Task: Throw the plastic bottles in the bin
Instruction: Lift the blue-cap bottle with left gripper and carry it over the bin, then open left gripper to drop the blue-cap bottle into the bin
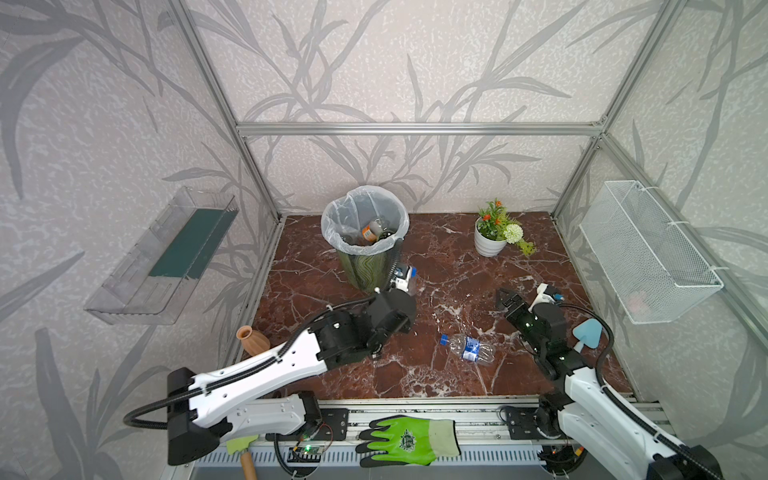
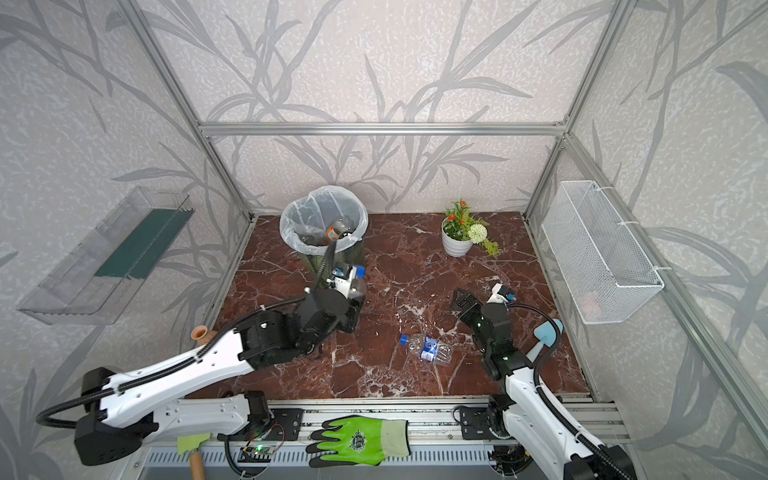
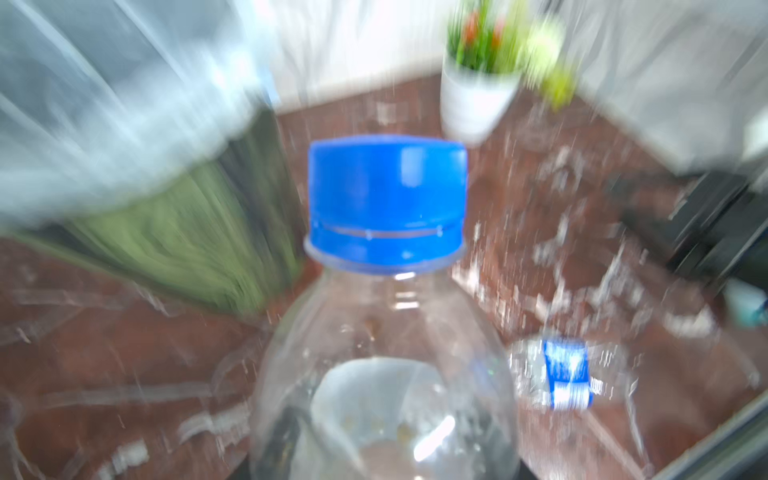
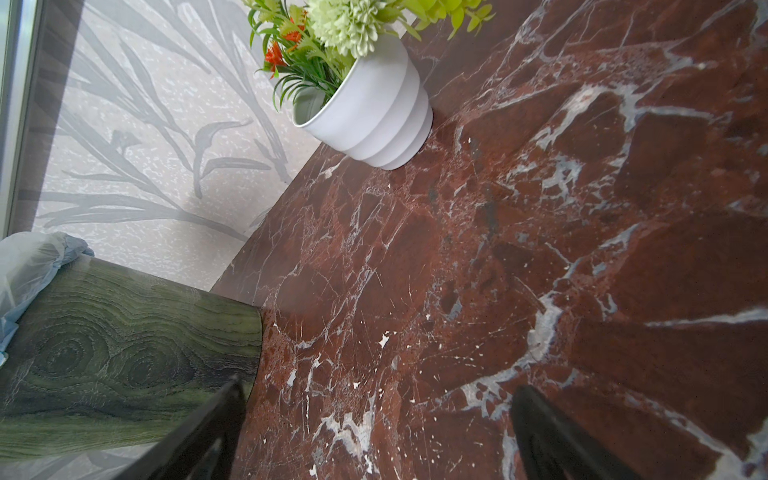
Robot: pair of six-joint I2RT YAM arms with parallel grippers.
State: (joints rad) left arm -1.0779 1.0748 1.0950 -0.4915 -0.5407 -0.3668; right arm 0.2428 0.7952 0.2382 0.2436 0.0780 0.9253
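A clear bottle with a blue cap (image 3: pixel 382 332) is, it seems, being pinched by the left gripper (image 1: pixel 404 289). The fingers are being hidden in every view, but in the left wrist view the bottle is being shown sharp against a smeared background. It is being held just beside the bin (image 1: pixel 361 272), at the right of its wall in both top views. An orange-labelled bottle (image 1: pixel 371 231) is being contained inside the bin's liner (image 1: pixel 345 216). Another clear bottle with a blue label (image 1: pixel 469 348) is lying on its side, well apart from the bin, toward the arms' bases. The right gripper (image 4: pixel 374 436) is being held spread wide, right of the bin, over the marble tabletop (image 4: pixel 540 208), with nothing between its jaws.
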